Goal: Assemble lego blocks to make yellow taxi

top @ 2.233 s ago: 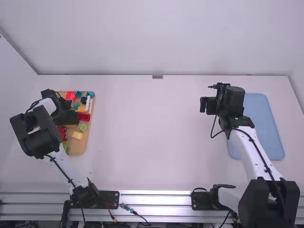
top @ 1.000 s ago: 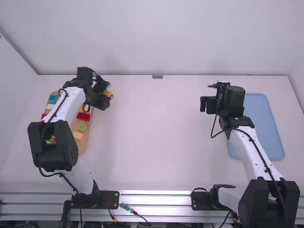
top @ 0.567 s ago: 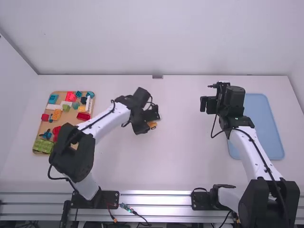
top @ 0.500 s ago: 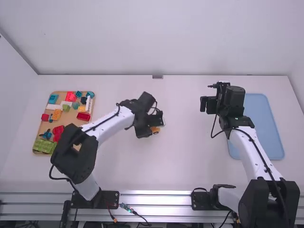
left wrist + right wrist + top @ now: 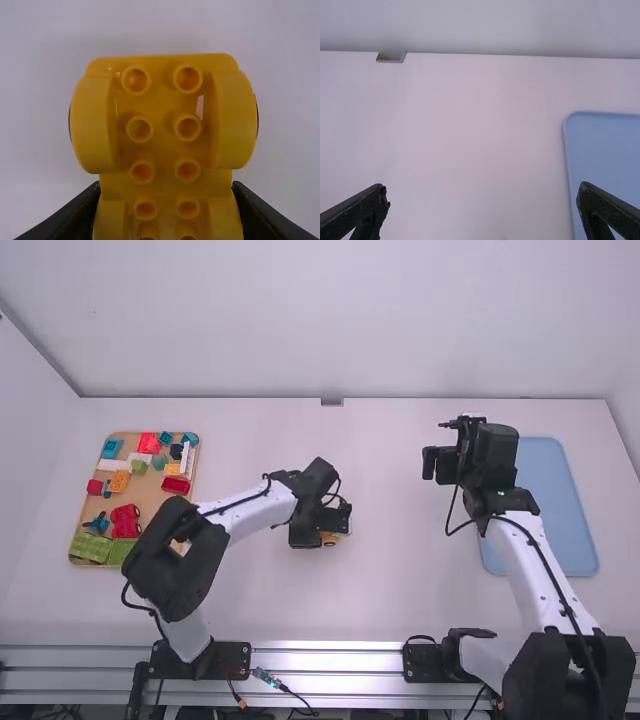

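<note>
Near the middle of the table, my left gripper (image 5: 333, 527) is shut on a yellow car base (image 5: 329, 539). In the left wrist view the car base (image 5: 162, 115) shows several studs between rounded wheel arches, and the fingers of my left gripper (image 5: 167, 207) press on its two sides. My right gripper (image 5: 428, 462) is held up left of the blue tray; in the right wrist view my right gripper (image 5: 484, 197) has its fingers wide apart with nothing between them. Loose blocks, among them an orange block (image 5: 119, 481) and a light orange block (image 5: 173, 469), lie on the wooden tray (image 5: 151, 502).
The wooden tray stands at the far left with red, green, teal and white blocks. A blue tray (image 5: 556, 502) lies at the right, partly behind the right arm. A small metal bracket (image 5: 332, 401) sits at the table's back edge.
The left arm has swung from over the wooden tray to mid-table, carrying the yellow car base, and has come a little nearer the bases. The right arm has barely moved.
</note>
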Controlling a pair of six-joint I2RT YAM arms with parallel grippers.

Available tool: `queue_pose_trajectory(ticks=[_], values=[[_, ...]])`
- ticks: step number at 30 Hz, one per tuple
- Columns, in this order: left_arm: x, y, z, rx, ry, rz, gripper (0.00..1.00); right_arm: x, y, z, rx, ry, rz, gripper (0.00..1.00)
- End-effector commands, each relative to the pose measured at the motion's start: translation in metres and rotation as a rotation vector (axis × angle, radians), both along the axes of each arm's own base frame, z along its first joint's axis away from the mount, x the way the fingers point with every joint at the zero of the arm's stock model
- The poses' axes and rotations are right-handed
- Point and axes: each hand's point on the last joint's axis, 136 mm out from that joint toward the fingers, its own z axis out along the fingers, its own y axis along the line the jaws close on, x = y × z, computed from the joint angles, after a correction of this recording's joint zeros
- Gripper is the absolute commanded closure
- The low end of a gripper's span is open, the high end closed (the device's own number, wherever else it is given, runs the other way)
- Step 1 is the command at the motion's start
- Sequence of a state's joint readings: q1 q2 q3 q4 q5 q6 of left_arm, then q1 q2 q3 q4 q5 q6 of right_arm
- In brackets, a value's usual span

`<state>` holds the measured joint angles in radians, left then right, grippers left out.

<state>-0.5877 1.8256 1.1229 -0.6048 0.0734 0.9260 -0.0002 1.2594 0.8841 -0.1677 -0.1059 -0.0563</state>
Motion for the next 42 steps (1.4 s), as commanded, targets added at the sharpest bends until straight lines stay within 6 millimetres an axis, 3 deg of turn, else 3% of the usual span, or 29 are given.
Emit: queue_pose_trajectory(ticks=[1, 9, 16, 31, 40, 41, 42], values=[[0.000, -0.011, 0.000, -0.042, 0.037, -0.066, 0.98, 0.000, 0.000, 0.023, 0.002, -0.052, -0.003, 0.01], [0.002, -0.015, -0.012, -0.057, 0.056, -0.098, 0.98, -0.003, 0.000, 0.025, -0.016, -0.055, 0.011, 0.01], [0.011, -0.007, -0.023, -0.060, 0.062, 0.004, 0.98, -0.003, 0.000, 0.025, -0.015, -0.055, 0.012, 0.01], [-0.006, -0.002, -0.034, -0.085, 0.131, -0.010, 0.98, -0.003, 0.001, 0.025, -0.014, -0.055, 0.015, 0.01], [-0.006, -0.002, -0.041, -0.091, 0.111, -0.012, 0.98, -0.003, 0.000, 0.025, -0.014, -0.054, 0.012, 0.01], [-0.006, -0.002, -0.041, -0.092, 0.109, -0.011, 0.96, -0.003, 0.000, 0.025, -0.014, -0.054, 0.012, 0.00], [-0.006, -0.001, -0.042, -0.091, 0.110, -0.012, 0.84, -0.003, 0.000, 0.025, -0.014, -0.054, 0.013, 0.01]])
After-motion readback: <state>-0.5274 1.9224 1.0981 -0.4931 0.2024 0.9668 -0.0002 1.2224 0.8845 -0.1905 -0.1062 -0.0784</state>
